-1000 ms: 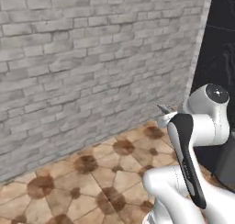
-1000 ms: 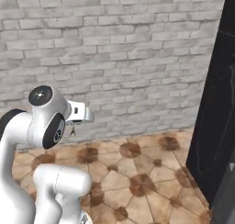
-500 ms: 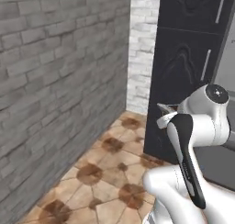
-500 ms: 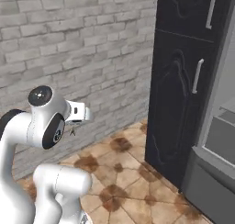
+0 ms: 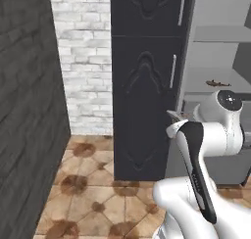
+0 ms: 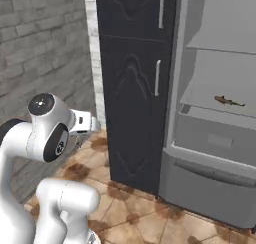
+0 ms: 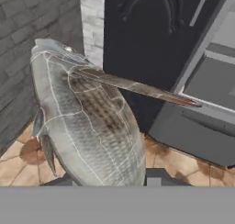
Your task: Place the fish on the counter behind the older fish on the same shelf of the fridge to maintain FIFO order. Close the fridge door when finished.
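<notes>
Fish [image 7: 87,122]: silvery-grey, pinched in the fingers, seen close in the hand view, long axis running up and away from the hand. Older fish [image 6: 228,101]: golden-brown, lying lengthwise along the shelf [image 6: 220,115] of the open fridge [image 6: 215,133]. Shelf lies ahead and right of the gripper [image 6: 92,124], well apart; space behind the older fish is judged the target.

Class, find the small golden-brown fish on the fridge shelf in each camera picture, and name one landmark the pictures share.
Left base view: older fish far right, on the shelf.
Right base view: right of centre, mid-height.
Hand view: not in it.
Shared landmark: dark cabinet door.
</notes>
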Motion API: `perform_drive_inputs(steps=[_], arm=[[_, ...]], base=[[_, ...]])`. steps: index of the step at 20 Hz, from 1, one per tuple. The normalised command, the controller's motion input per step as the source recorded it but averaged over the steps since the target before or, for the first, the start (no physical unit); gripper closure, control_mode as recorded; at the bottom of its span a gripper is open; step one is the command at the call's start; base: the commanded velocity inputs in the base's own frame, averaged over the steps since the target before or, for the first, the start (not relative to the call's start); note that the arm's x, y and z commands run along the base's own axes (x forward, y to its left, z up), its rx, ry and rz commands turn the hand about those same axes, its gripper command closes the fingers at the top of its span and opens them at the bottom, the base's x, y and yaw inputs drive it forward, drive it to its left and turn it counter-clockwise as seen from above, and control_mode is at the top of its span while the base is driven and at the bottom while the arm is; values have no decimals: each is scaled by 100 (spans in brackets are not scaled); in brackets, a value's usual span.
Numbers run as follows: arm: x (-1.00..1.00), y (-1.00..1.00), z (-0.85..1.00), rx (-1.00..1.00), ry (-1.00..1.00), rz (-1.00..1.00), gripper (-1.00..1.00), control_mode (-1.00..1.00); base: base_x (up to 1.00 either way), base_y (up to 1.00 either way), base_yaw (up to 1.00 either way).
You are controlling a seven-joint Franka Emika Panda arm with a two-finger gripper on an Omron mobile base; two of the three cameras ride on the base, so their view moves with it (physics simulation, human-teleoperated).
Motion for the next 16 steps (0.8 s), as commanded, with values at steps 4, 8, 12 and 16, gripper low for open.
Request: perform_drive_inputs(steps=[4, 8, 12, 16], arm=[[0, 0, 0, 0, 0, 0, 100, 100], [0, 0, 0, 0, 0, 0, 100, 100], [0, 0, 0, 0, 0, 0, 100, 100], [0, 0, 0, 0, 0, 0, 100, 100]], base=[[89, 0, -73], [99, 0, -66], [86, -22, -47], [67, -43, -27]])
